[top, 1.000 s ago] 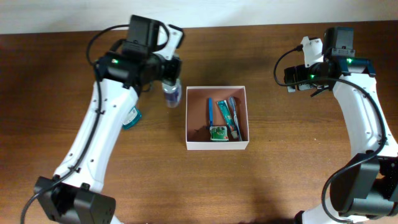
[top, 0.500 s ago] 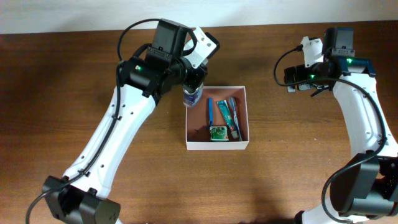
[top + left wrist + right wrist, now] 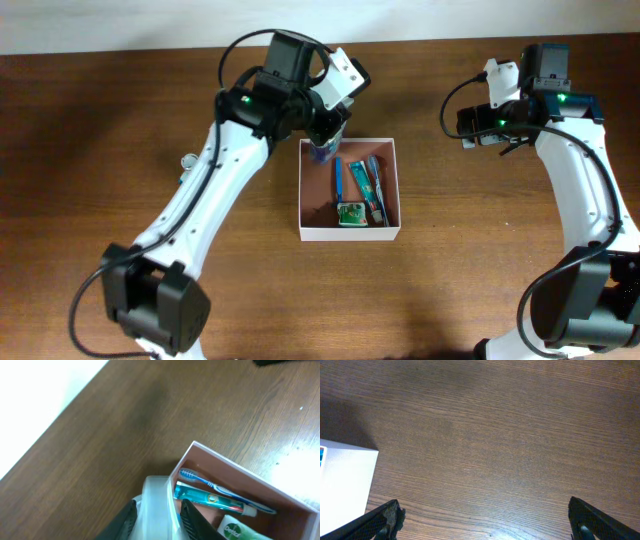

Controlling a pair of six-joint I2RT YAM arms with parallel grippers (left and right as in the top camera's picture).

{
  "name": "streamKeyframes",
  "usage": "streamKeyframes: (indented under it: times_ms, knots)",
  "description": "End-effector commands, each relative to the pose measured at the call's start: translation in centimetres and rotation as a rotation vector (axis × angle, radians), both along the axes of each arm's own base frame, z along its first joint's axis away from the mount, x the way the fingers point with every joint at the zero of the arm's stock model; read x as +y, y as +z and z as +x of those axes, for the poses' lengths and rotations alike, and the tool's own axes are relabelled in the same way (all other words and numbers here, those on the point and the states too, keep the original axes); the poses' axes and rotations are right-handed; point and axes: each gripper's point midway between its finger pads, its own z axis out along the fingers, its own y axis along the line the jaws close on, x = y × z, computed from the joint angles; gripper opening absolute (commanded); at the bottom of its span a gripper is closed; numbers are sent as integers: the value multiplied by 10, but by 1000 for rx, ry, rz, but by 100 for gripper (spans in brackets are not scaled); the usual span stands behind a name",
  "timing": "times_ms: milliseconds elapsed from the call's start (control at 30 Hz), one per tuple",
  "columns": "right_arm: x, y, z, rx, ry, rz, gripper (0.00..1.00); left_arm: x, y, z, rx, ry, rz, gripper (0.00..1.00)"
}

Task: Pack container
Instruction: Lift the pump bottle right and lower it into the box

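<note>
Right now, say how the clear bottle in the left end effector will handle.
The bottle looks round, so it may roll if laid down. Clear plastic suggests light and slick in the left end effector. The container walls should stop it.

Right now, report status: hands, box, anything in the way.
Left hand shut on small bottle, over the box, far-left corner. Right hand open, empty, off to the side. Box holds toothbrush, tube; nothing seen blocking the drop.
</note>
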Motion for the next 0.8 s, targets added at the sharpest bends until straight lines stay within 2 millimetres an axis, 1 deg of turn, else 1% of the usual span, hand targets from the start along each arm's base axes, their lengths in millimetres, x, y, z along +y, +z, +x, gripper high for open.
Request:
streamKeyframes:
  times_ms: [0,100,133,200,300,700,767]
  knots:
    - [-3,2,3,-7,-16,3,98,-10,7,4,-63,-94,-5,28]
    - [-3,2,3,-7,-16,3,98,-16,1,2,-67,-151,-3,31]
    - [-3,2,3,-7,-16,3,98,-17,-1,1,-67,-164,-3,34]
    - [-3,2,3,-7,-16,3,98,-19,-5,1,-56,-173,-7,36]
    - [-3,2,3,-7,-16,3,98,-20,-10,-3,-31,-184,-11,36]
    - [-3,2,3,-7,-16,3,98,-18,-10,-2,-29,-179,-7,35]
    - [-3,2,3,-7,-16,3,98,-17,-11,-2,-31,-176,-3,29]
